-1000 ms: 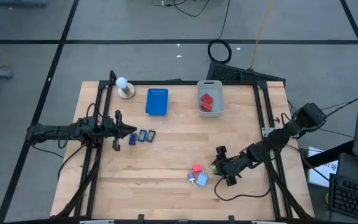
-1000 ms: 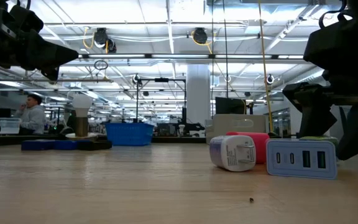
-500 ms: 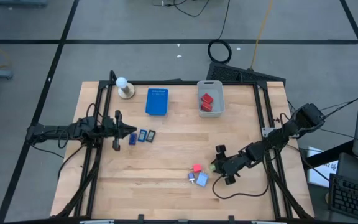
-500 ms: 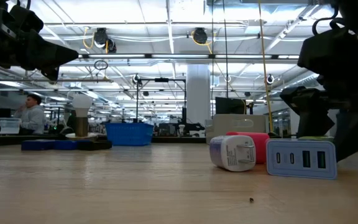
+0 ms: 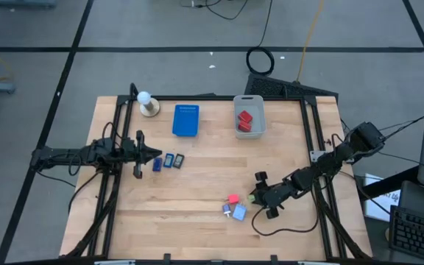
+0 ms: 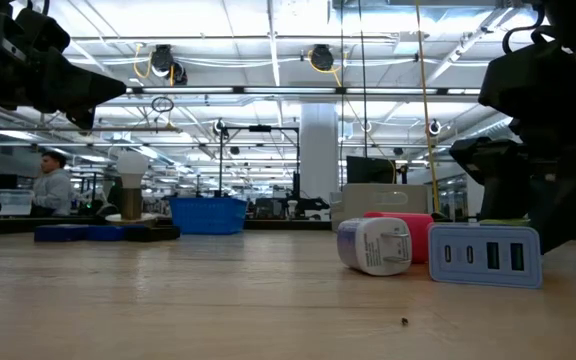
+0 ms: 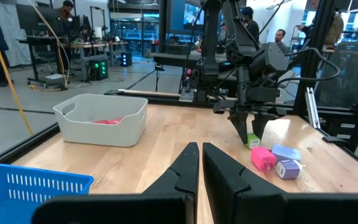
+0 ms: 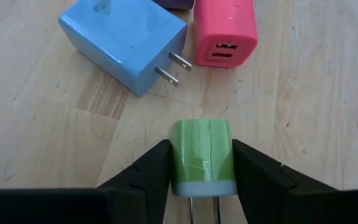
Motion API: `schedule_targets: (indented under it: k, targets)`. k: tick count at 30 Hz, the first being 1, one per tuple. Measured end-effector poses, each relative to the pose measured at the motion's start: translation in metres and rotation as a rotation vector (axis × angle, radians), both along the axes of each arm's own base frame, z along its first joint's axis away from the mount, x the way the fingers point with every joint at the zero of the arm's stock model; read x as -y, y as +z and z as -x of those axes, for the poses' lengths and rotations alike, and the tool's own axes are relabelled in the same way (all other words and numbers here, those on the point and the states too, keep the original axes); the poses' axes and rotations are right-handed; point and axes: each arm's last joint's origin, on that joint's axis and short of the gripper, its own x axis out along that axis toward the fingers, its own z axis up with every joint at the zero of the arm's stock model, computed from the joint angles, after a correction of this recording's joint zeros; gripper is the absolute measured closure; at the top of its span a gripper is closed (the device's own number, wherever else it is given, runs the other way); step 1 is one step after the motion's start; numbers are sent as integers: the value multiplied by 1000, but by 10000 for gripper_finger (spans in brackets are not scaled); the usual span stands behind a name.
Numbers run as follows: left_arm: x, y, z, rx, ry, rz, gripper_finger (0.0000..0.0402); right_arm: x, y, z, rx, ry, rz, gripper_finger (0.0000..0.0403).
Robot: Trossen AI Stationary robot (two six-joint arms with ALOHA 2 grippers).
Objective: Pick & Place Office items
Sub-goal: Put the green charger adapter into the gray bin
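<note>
My right gripper (image 8: pixel 201 180) is shut on a small green charger (image 8: pixel 202 152) near the table's near right part, also marked by my right gripper (image 5: pixel 258 196) in the high view. Just beyond it on the wood lie a pink charger (image 8: pixel 225 30), a light-blue charger (image 8: pixel 120 38) and a white one (image 6: pixel 373 245). My left gripper (image 5: pixel 153 156) is shut and hangs at the table's left, next to three small dark-blue and grey rectangles (image 5: pixel 168 160) lying flat. Red blocks (image 5: pixel 245 119) lie in a grey bin. My right gripper pinches the green charger between its two fingers (image 8: pixel 143 177), one on each flat side (image 8: pixel 179 155), near its white plug end. The fingers slant down from the table's right. The prongs point back toward the wrist. The charger is low at the wood; I cannot tell whether it is lifted.
A grey bin (image 5: pixel 235 125) stands at the far middle-right, a blue basket (image 5: pixel 185 120) to its left, and a white ball on a round base (image 5: pixel 147 104) in the far left corner. Bare wood lies across the table's middle and near left. People show in the room beyond.
My right gripper has edged a little toward the table's left, closer around the green charger. The other chargers and my left arm have kept still.
</note>
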Motion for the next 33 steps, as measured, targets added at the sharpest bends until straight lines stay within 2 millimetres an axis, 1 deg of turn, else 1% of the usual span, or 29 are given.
schedule_targets:
  k: [33]
  targets:
    - [0, 0, 0, 0, 0, 0, 380, 0, 2, -1, 16, -10, -13, 264]
